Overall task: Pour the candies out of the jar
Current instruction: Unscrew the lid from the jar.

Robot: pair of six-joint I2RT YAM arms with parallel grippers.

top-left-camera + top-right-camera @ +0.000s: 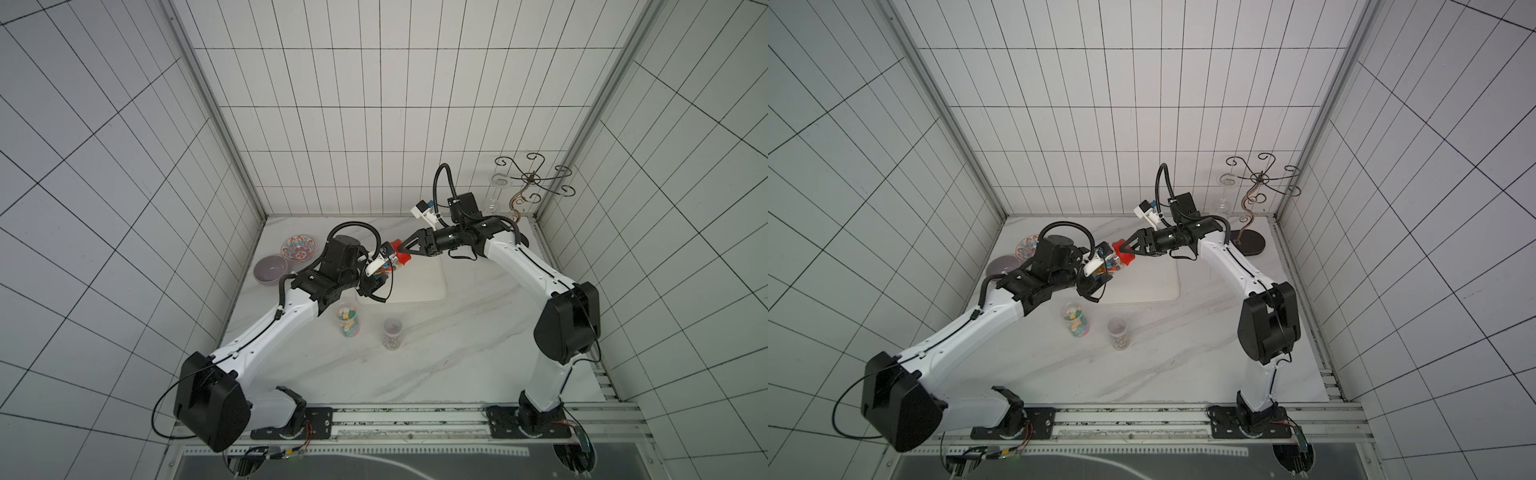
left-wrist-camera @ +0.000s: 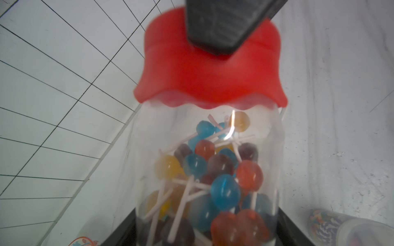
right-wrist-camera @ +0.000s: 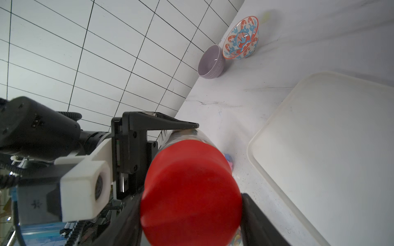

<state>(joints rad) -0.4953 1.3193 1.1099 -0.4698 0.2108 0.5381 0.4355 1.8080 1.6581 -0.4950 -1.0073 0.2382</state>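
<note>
Lidded jar [image 2: 209, 149] aloft near left edge of tray [image 1: 419, 282], 2 jars [image 1: 348, 319] before it, 2 bowls [image 1: 270, 269] rear-left.

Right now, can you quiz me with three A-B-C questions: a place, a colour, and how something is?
1. Where is the purple bowl? A on the tray; B beside the patterned bowl; C on the metal stand.
2. What colour is the lid? A green; B red; C yellow.
3. The lid is: A on the jar; B on the tray; C on the table.
Answers: B, the two bowls sit side by side; B, the lid looks red; A, it caps the jar of lollipops.
</note>
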